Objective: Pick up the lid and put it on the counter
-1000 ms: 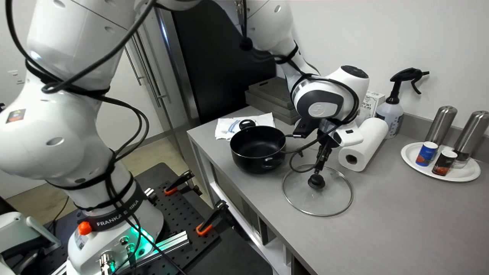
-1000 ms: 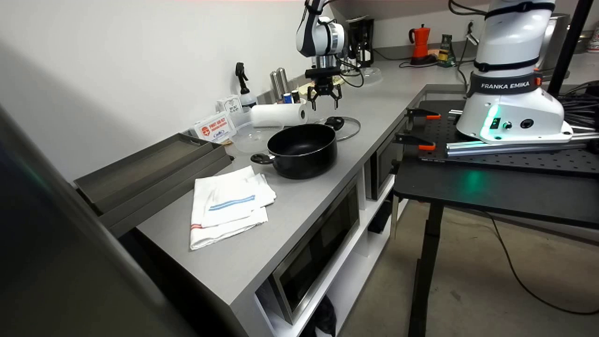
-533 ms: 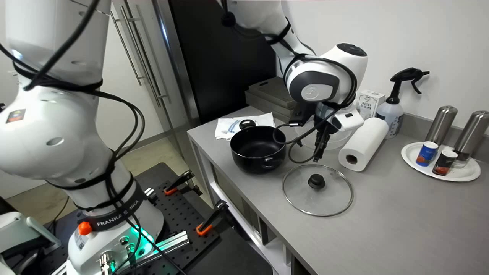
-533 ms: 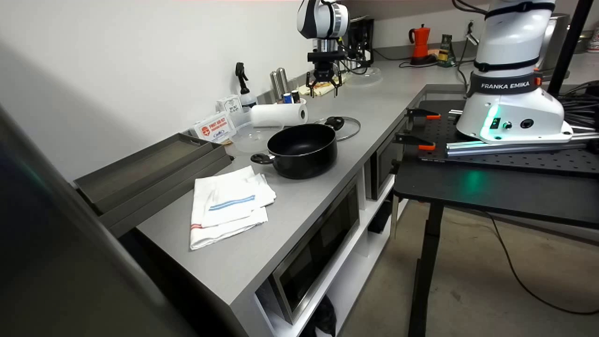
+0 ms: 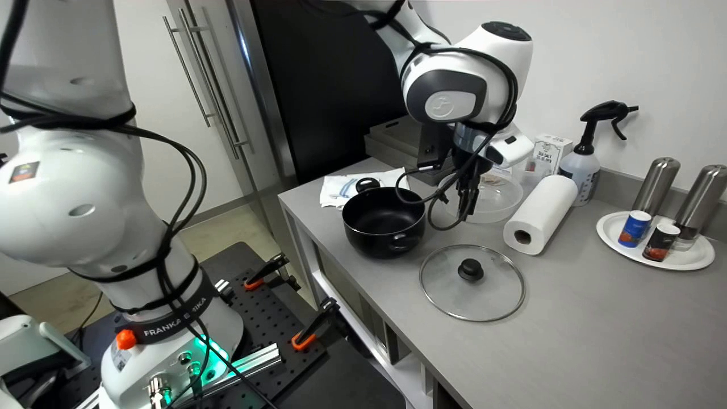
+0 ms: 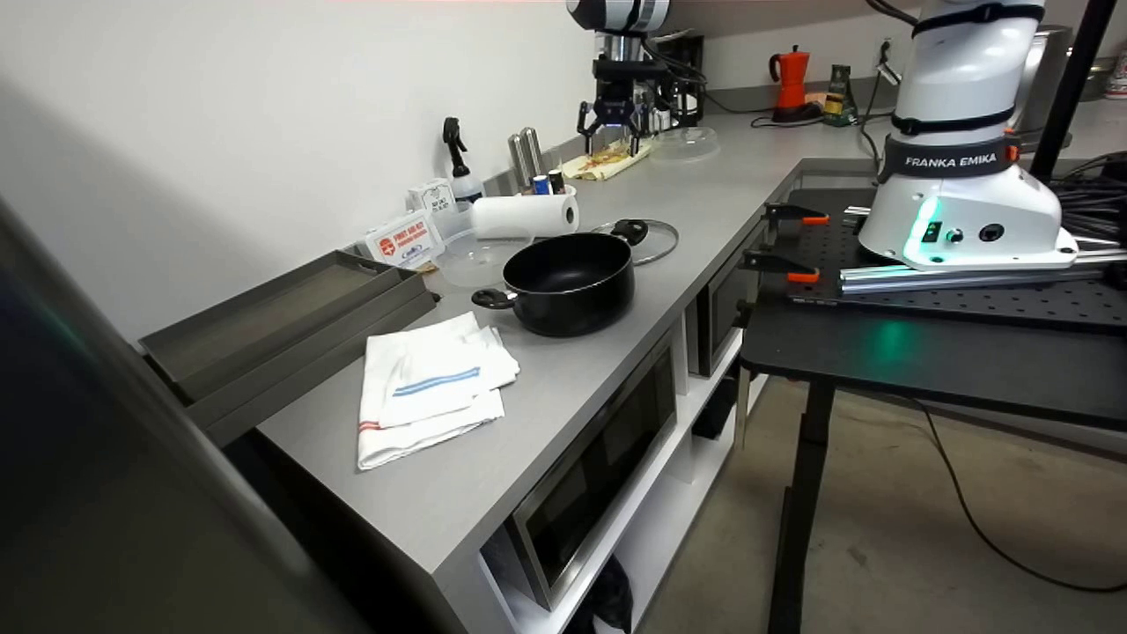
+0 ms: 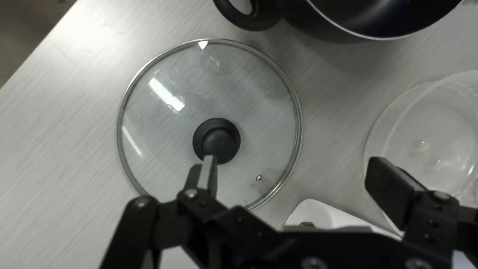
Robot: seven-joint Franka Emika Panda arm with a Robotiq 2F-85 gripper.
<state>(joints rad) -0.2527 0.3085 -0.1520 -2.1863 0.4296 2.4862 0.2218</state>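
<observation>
The lid (image 5: 487, 295) is a round clear glass disc with a metal rim and black knob. It lies flat on the grey counter (image 5: 590, 335), beside the black pot (image 5: 381, 227). In an exterior view the pot partly hides the lid (image 6: 659, 242). In the wrist view most of the knob side of the lid (image 7: 224, 89) shows, with one finger overlapping the knob's edge. My gripper (image 7: 293, 164) is open and empty, its fingers wide apart. In both exterior views the gripper (image 5: 467, 207) (image 6: 610, 145) hangs above the counter, apart from the lid.
A clear bowl (image 5: 491, 204), a paper towel roll (image 5: 540, 215) and a spray bottle (image 5: 579, 170) stand towards the wall. A white plate (image 5: 690, 255) holds shakers and small cans. A folded towel (image 6: 440, 387) and grey trays (image 6: 290, 326) lie beyond the pot.
My gripper has risen and drawn back from over the lid's knob towards the wall, staying open. The lid and pot have not moved.
</observation>
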